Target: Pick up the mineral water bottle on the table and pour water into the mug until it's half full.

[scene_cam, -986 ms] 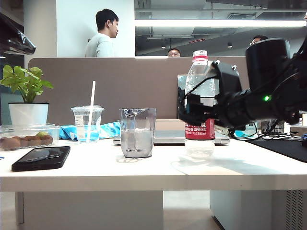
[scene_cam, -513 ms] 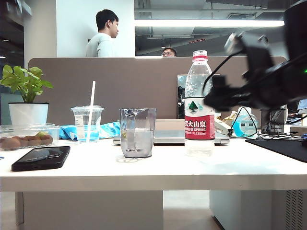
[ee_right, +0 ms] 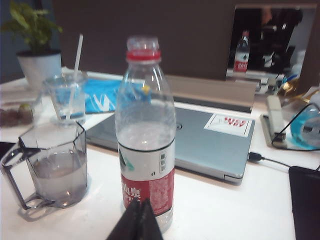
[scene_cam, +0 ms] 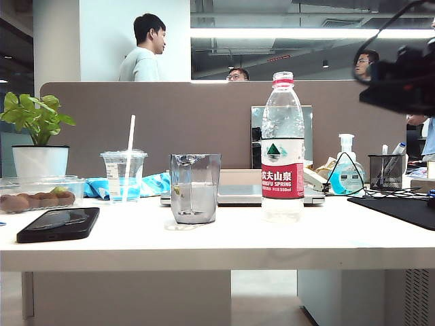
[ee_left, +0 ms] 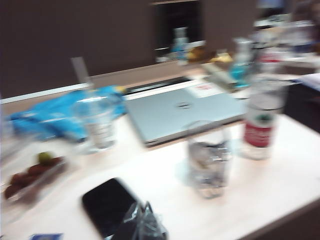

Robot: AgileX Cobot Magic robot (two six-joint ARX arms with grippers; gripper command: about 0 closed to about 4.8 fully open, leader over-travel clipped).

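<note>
Since a second ago the right arm has pulled away from the mineral water bottle (scene_cam: 283, 146) and now sits high at about two o'clock in the exterior view, well clear of it. Its right tool (ee_right: 136, 222) shows in the right wrist view with the two dark fingers pressed together, pinching nothing, their tips just in front of the bottle's red label.

That bottle stands upright on the white bench (scene_cam: 224, 241) — uncapped, free of any grip. At its nine o'clock stands the mug (scene_cam: 195, 187), upright, apart from the bottle, with water in its lower half. Behind both lies a closed silver laptop (ee_right: 200, 142). Farther toward nine o'clock are a lidded cup with a straw (scene_cam: 124, 175) and a black phone (scene_cam: 58, 223) lying flat.

A dark sliver of the left tool (ee_left: 140, 225) shows in the blurred left wrist view, above the phone's end of the bench — spread or closed, I cannot tell.
</note>
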